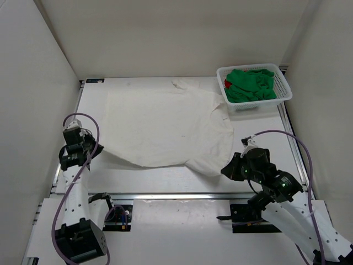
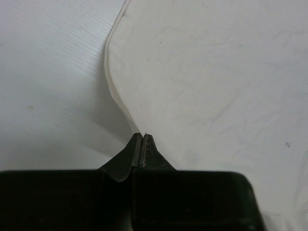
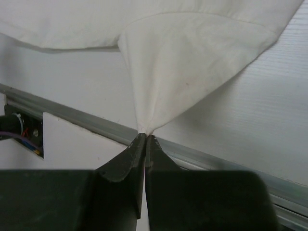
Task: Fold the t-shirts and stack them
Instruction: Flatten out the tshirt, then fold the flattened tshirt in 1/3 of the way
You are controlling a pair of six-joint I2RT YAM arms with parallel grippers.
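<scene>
The cream-white t-shirt lies spread across the middle of the table. My left gripper is at its near left corner, shut on the cloth edge, which runs right into the closed tips of the left gripper. My right gripper is at the near right corner, and the right wrist view shows it shut on a pinched point of the shirt, lifted a little. The green t-shirt lies crumpled in the basket. Only a sliver of the red t-shirt shows beneath it.
The white mesh basket stands at the far right corner of the table. An aluminium rail runs along the table's near edge and also shows in the right wrist view. White walls close in the left, right and back.
</scene>
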